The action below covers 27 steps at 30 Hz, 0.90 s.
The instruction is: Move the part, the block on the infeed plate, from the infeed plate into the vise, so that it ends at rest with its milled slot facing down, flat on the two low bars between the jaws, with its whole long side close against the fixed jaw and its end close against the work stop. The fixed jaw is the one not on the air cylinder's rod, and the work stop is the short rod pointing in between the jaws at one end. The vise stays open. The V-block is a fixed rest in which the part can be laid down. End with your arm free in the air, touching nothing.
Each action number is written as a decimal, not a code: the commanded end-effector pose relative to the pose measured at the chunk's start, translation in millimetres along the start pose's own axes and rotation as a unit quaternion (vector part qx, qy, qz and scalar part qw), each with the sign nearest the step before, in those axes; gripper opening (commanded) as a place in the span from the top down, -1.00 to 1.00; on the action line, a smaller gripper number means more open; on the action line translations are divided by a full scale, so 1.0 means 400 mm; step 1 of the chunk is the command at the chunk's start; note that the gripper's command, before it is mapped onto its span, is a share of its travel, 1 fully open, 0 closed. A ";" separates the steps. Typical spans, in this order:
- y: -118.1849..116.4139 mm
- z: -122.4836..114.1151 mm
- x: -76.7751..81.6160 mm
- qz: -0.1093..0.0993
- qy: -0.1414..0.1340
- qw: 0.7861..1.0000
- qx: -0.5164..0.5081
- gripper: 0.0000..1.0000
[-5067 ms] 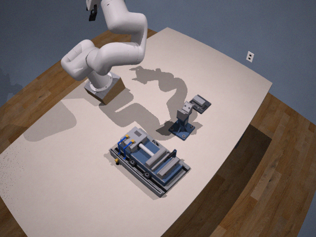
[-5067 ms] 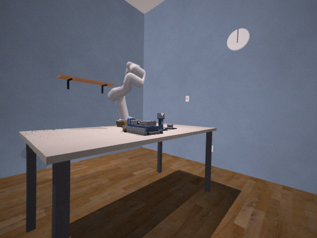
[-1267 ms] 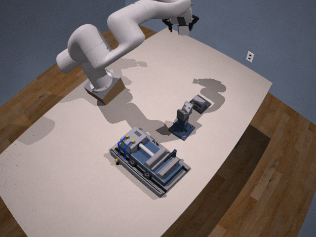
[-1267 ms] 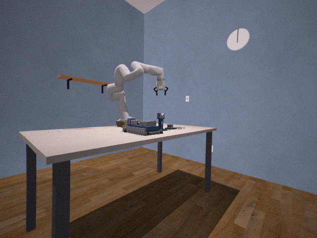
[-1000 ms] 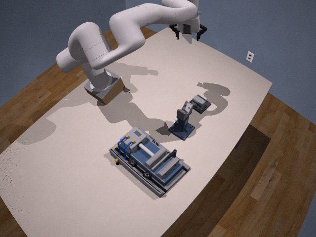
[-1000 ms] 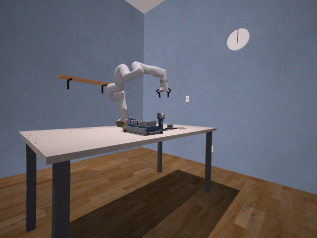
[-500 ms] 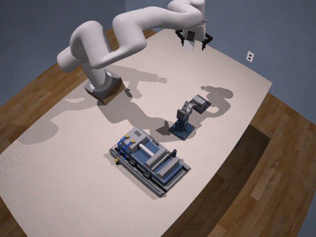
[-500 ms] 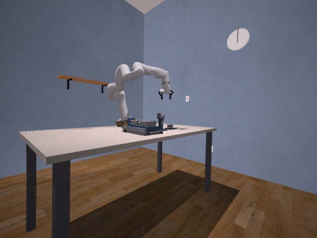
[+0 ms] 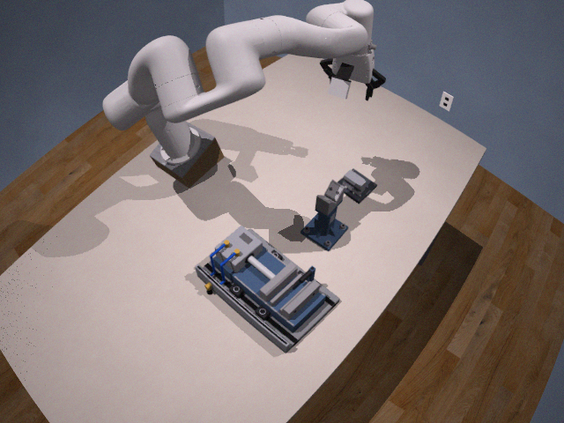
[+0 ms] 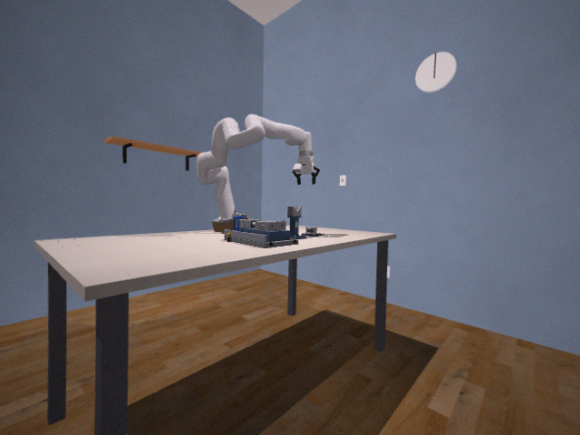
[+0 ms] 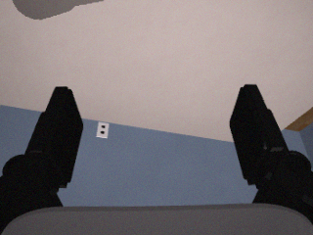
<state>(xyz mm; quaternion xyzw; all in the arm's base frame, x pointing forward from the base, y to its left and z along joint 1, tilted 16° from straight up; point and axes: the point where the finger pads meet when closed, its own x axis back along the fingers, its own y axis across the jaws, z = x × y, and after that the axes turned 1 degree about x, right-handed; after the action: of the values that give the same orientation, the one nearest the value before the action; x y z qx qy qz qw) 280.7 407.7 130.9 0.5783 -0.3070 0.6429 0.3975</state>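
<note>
The part [image 9: 356, 179], a small grey block, lies on the dark infeed plate [image 9: 367, 186] at the right of the table. My gripper [image 9: 350, 88] hangs high in the air above the table's far side, well apart from the part, open and empty. It shows in the exterior view [image 10: 305, 177] and in the wrist view [image 11: 156, 137], where both black fingers stand wide over bare table and blue wall. The vise [image 9: 269, 284] lies at the table's front middle with its jaws open. The V-block [image 9: 329, 199] stands on a blue post between vise and infeed plate.
The arm's base [image 9: 184, 157] sits at the table's far left. The table edge runs well behind the infeed plate on the right. A wall shelf [image 10: 152, 147] hangs behind the arm in the exterior view.
</note>
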 end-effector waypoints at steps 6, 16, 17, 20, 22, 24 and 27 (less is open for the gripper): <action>-0.031 0.022 -0.018 0.001 0.010 0.999 -0.031 -1.00; -0.078 0.075 -0.057 0.003 0.030 0.996 -0.090 -1.00; -0.078 0.075 -0.057 0.003 0.030 0.996 -0.090 -1.00; -0.078 0.075 -0.057 0.003 0.030 0.996 -0.090 -1.00; -0.078 0.075 -0.057 0.003 0.030 0.996 -0.090 -1.00; -0.078 0.075 -0.057 0.003 0.030 0.996 -0.090 -1.00; -0.096 0.098 -0.073 0.004 0.039 0.993 -0.113 -1.00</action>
<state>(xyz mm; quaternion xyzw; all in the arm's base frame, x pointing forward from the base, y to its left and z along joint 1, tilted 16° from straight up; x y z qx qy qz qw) 323.5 392.6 108.8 0.5181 -0.3526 0.6309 0.4574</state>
